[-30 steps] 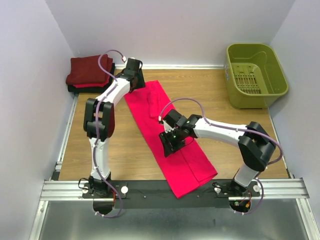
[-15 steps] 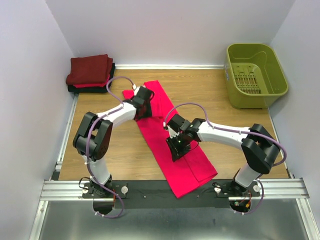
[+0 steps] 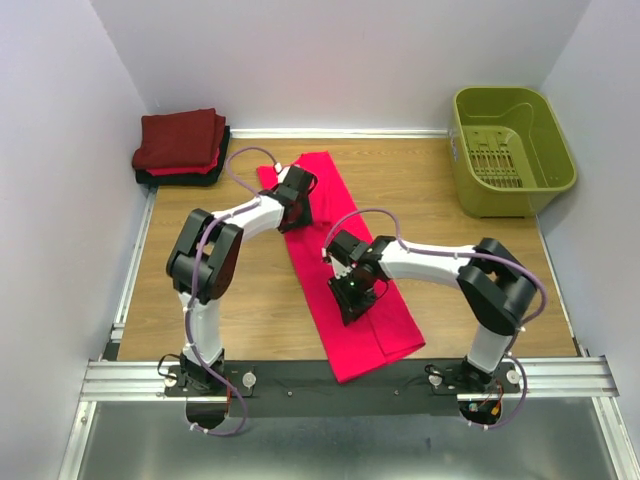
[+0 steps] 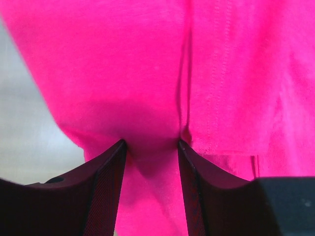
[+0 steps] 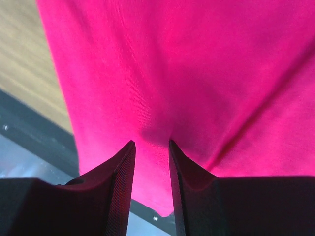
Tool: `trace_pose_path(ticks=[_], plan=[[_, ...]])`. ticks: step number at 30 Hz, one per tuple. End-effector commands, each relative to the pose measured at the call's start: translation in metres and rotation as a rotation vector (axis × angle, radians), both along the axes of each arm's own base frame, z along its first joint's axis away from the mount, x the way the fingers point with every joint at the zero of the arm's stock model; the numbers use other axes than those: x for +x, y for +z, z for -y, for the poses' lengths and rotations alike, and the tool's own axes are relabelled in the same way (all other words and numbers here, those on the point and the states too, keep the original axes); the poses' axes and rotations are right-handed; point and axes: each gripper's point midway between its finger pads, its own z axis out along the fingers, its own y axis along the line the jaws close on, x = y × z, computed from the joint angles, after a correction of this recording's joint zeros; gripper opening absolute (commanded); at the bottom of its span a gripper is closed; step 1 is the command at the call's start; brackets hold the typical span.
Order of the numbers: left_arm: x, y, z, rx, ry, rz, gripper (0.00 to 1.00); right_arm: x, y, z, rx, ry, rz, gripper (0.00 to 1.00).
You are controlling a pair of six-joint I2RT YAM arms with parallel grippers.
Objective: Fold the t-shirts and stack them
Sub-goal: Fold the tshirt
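The bright pink-red cloth t-shirt (image 3: 322, 185) lies across the middle of the overhead frame as a long, narrow strip running from upper centre down to lower centre. It looks already folded lengthwise, with a seam line down it. I judge the crosswise folds are not yet made, and the shirt is well apart from the pile.

The left end effector (image 3: 297, 205) sits at the strip's upper end. In its wrist view a tuck of pink cloth is drawn tight between the partly closed jaws, so it has hold of the shirt. The right end effector (image 3: 350, 300) is lower down the strip, and its narrower jaws pinch a ridge of the same cloth.

The stack of folded dark maroon, red and black t-shirts (image 3: 180, 145) rests in the upper left corner of the wooden bench (image 3: 420, 200). The olive-green plastic basket (image 3: 512, 150), upper right, shows no clothes inside.

Both arms cover parts of the strip, so I cannot tell how the sleeves lie. The stack's lower layers show only as edges, which makes counting them uncertain.
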Motion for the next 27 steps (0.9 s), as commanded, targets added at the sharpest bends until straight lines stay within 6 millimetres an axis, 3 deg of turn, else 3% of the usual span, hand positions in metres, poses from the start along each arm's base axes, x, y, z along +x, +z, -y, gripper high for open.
trace_pose_path(ticks=[1, 2, 3, 5, 6, 8, 9, 11, 12, 14, 15, 16, 19, 20, 21, 22, 24, 25, 26, 27], plan=[[0.027, -0.019, -0.019, 0.082, 0.025, -0.017, 0.54, 0.013, -0.01, -0.013, -0.024, 0.004, 0.012, 0.41], [0.034, -0.025, -0.026, 0.096, 0.035, -0.024, 0.54, 0.02, -0.009, -0.02, -0.016, 0.001, 0.026, 0.41], [0.052, -0.015, -0.024, 0.09, 0.037, 0.011, 0.54, 0.023, -0.018, -0.021, -0.036, 0.0, 0.02, 0.41], [0.066, -0.023, -0.031, 0.121, 0.029, -0.001, 0.55, 0.031, -0.024, -0.026, -0.05, -0.004, 0.033, 0.41], [0.084, -0.01, -0.026, 0.119, 0.013, 0.039, 0.55, 0.036, -0.031, -0.031, -0.06, -0.005, 0.031, 0.41], [0.099, -0.014, -0.024, 0.13, -0.001, 0.049, 0.57, 0.044, -0.036, -0.038, -0.067, -0.007, 0.042, 0.42], [0.115, -0.001, -0.019, 0.117, -0.005, 0.092, 0.57, 0.048, -0.037, -0.04, -0.072, -0.012, 0.05, 0.42], [0.124, -0.002, -0.016, 0.118, -0.017, 0.091, 0.6, 0.055, -0.034, -0.052, -0.049, -0.021, 0.059, 0.43], [0.135, 0.01, -0.015, 0.104, -0.011, 0.119, 0.6, 0.058, -0.029, -0.057, -0.034, -0.025, 0.065, 0.45], [0.138, 0.027, -0.013, 0.076, -0.006, 0.141, 0.63, 0.064, -0.012, -0.065, 0.005, -0.041, 0.089, 0.5], [0.138, 0.034, -0.015, 0.065, -0.003, 0.152, 0.63, 0.066, -0.004, -0.066, 0.015, -0.049, 0.101, 0.55], [0.139, 0.056, -0.015, 0.045, 0.003, 0.189, 0.65, 0.066, 0.0, -0.064, 0.016, -0.056, 0.11, 0.58], [0.128, 0.082, -0.024, 0.047, 0.023, 0.218, 0.68, 0.072, 0.027, -0.052, 0.022, -0.113, 0.185, 0.63], [0.124, 0.108, -0.029, 0.04, 0.037, 0.256, 0.69, 0.073, 0.04, -0.042, 0.024, -0.138, 0.225, 0.64], [0.115, 0.109, -0.034, 0.052, 0.048, 0.247, 0.7, 0.073, 0.042, -0.033, 0.012, -0.172, 0.224, 0.66], [0.107, 0.135, -0.038, 0.037, 0.058, 0.287, 0.72, 0.073, 0.048, -0.027, 0.015, -0.197, 0.233, 0.67], [0.082, 0.15, -0.045, 0.02, 0.069, 0.298, 0.73, 0.07, 0.056, -0.006, 0.002, -0.268, 0.247, 0.7], [0.075, 0.134, -0.047, 0.026, 0.07, 0.259, 0.73, 0.068, 0.056, 0.001, -0.004, -0.289, 0.246, 0.71], [0.062, 0.15, -0.047, 0.006, 0.069, 0.286, 0.75, 0.064, 0.054, 0.007, -0.012, -0.306, 0.24, 0.72], [0.041, 0.129, -0.049, 0.016, 0.057, 0.232, 0.77, 0.059, 0.048, 0.019, -0.041, -0.327, 0.229, 0.72]])
